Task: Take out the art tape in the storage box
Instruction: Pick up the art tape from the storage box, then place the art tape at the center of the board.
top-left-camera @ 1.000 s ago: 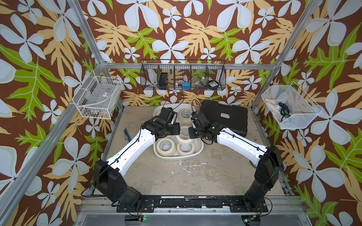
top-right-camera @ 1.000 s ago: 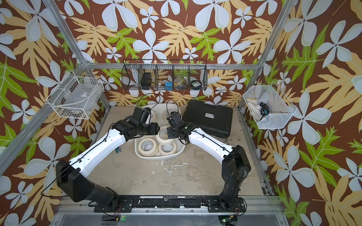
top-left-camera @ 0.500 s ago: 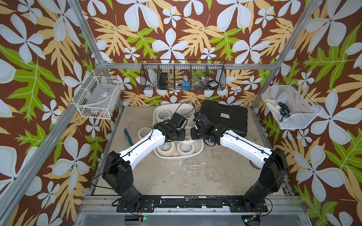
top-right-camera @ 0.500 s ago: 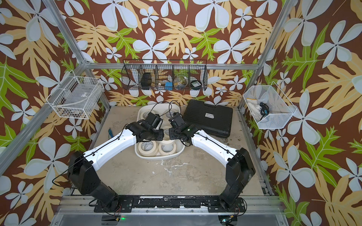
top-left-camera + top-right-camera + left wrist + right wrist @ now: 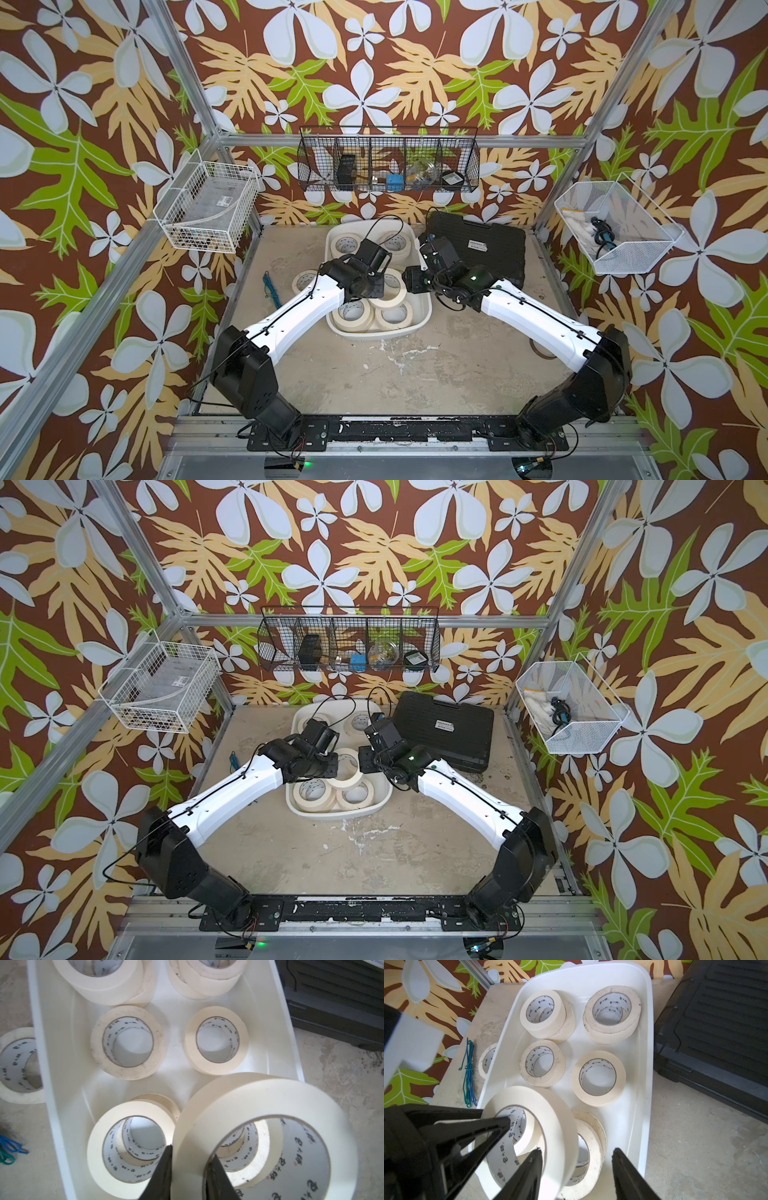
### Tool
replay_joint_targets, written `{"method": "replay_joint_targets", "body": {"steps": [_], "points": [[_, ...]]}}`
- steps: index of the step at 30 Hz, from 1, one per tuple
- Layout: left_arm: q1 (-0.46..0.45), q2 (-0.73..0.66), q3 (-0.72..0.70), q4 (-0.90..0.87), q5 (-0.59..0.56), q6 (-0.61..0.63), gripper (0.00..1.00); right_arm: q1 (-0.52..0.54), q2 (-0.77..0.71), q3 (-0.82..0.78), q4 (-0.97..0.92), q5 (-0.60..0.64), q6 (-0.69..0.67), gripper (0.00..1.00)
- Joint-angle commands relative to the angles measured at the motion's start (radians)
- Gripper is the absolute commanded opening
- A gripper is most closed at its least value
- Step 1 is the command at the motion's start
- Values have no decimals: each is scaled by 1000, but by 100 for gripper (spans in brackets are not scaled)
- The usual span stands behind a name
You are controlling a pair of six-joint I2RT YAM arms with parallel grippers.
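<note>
Handed to left gripper (image 5: 190, 1152), smooth cream tape ring (image 5: 259, 1101)

One white storage box (image 5: 643, 1022) with masking-tape rolls (image 5: 599, 1078) lying in six spots: four look like stacks of two, two singles, so roughly ten, stack depth not fully clear. Plus one raised roll (image 5: 558, 1126) tilted on edge above the box and one loose roll (image 5: 305, 280) on the table (image 5: 415, 374) beside it. Also one black hard case (image 5: 486, 249), two white wire baskets (image 5: 203, 208), one black wire basket (image 5: 388, 162), one blue-green cord bundle (image 5: 270, 289).
</note>
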Motion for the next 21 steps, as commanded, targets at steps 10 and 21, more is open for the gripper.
{"method": "replay_joint_targets", "body": {"steps": [10, 21], "points": [[421, -203, -231, 49, 103, 1, 15, -5, -25, -63, 43, 14, -37, 58], [640, -180, -404, 107, 128, -67, 8, -18, 22, -66, 69, -41, -36, 58]]}}
